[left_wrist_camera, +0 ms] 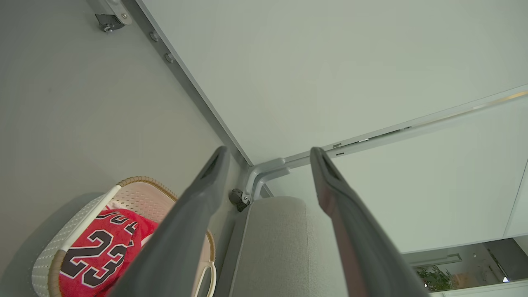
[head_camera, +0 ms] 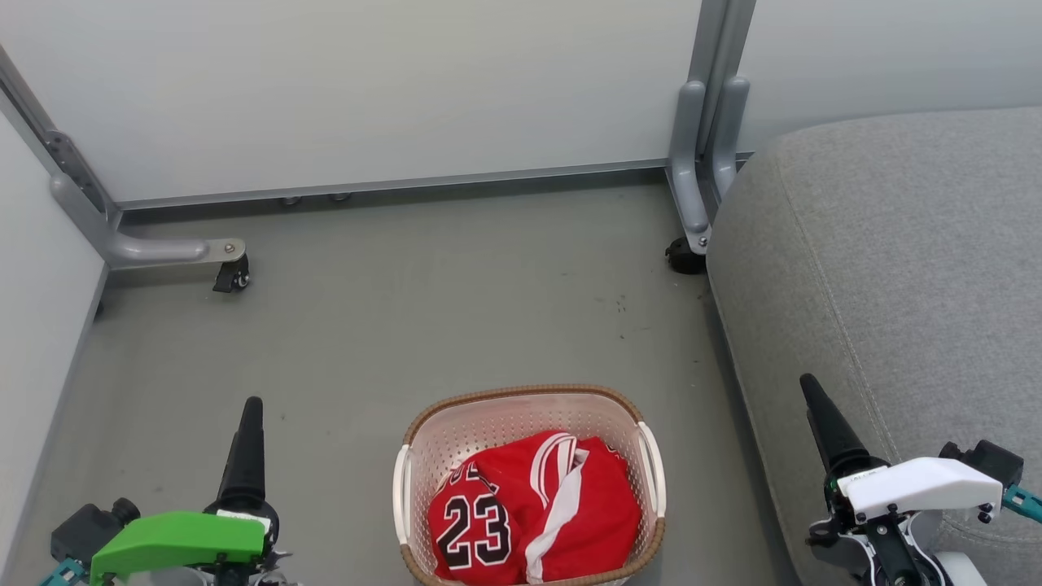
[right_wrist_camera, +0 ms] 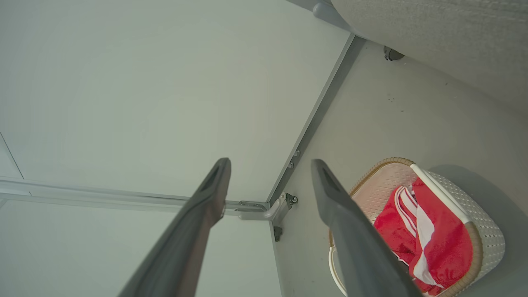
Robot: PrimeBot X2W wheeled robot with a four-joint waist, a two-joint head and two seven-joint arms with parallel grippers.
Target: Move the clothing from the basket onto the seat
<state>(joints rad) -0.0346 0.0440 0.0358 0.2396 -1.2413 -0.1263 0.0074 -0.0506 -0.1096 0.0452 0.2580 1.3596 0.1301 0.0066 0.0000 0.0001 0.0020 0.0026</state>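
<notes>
Both hands are empty: the left gripper (left_wrist_camera: 268,153) has its two long dark fingers (left_wrist_camera: 198,194) spread wide with nothing between them, and the right gripper (right_wrist_camera: 268,161) is spread the same way, touching nothing. Between the two, low in the head view, the cream-white perforated plastic basket (head_camera: 521,391) with a brown woven-look rim sits on the grey floor (head_camera: 407,309). The red sports clothing (head_camera: 533,513) with white stripes and a black-and-white 23 lies crumpled inside it. Bare floor lies under the left gripper, left of the basket. On the basket's right, the right gripper shows against the edge of the large grey fabric seat (head_camera: 895,244), which rises just beside the basket. Beyond, open floor runs to pale partition panels (head_camera: 366,89) on grey metal legs (head_camera: 155,248).
</notes>
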